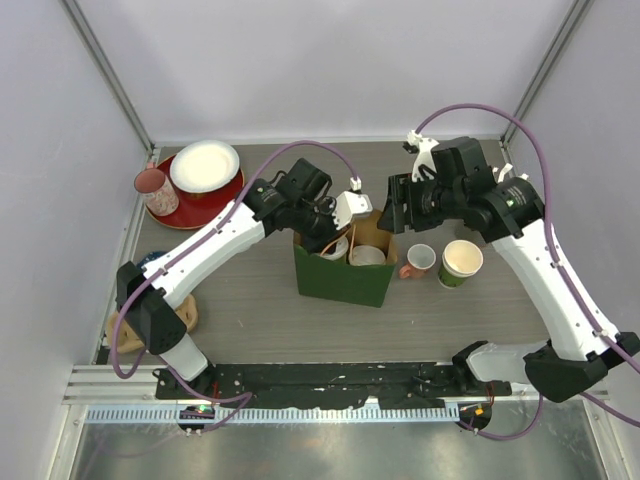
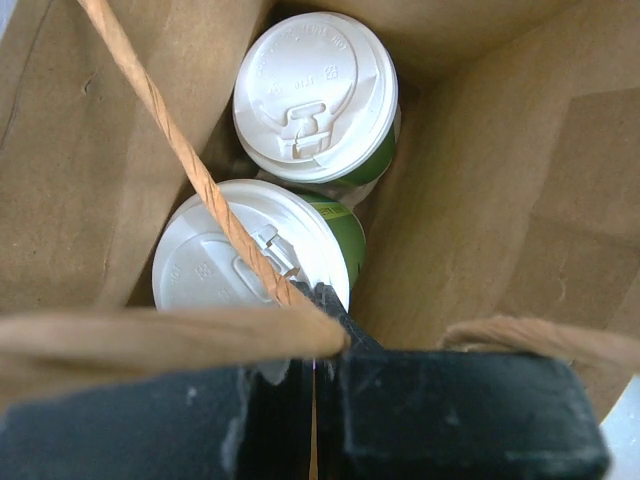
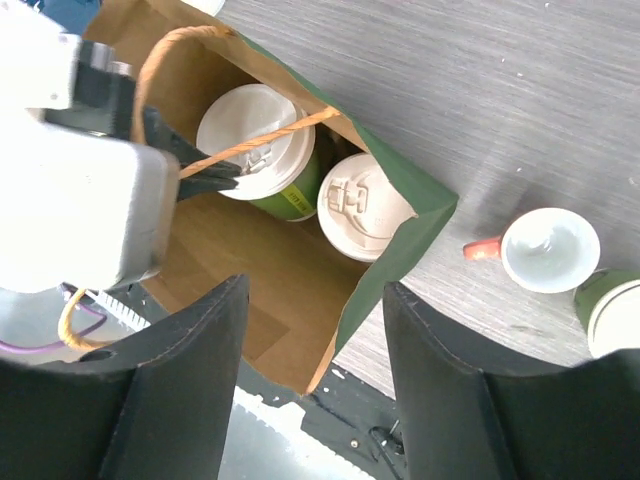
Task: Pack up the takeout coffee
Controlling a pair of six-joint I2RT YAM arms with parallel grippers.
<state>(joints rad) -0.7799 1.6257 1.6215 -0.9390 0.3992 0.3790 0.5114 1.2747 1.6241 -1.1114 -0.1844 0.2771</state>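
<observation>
Nearest the arm bases, a green paper bag (image 1: 340, 285) is seen standing upright with its mouth open. Both takeout coffees are found inside it, side by side and upright, lids on: one lidded cup (image 3: 255, 140) lies under the twisted paper handle (image 3: 300, 125), the other lidded cup (image 3: 362, 205) just beside it against the bag wall. The left gripper (image 2: 318, 300) is clamped tight on that handle, by which the mouth is held apart. The right gripper (image 3: 312, 290) is held above the opening, its jaws spread and nothing between them. The loading step is judged complete. What is called for next is a closing of the right gripper on the handle, then a release by the left. To the right of the bag, a pink-handled mug (image 3: 548, 250) and a lidless cup (image 1: 461, 260) are left out on the table.
</observation>
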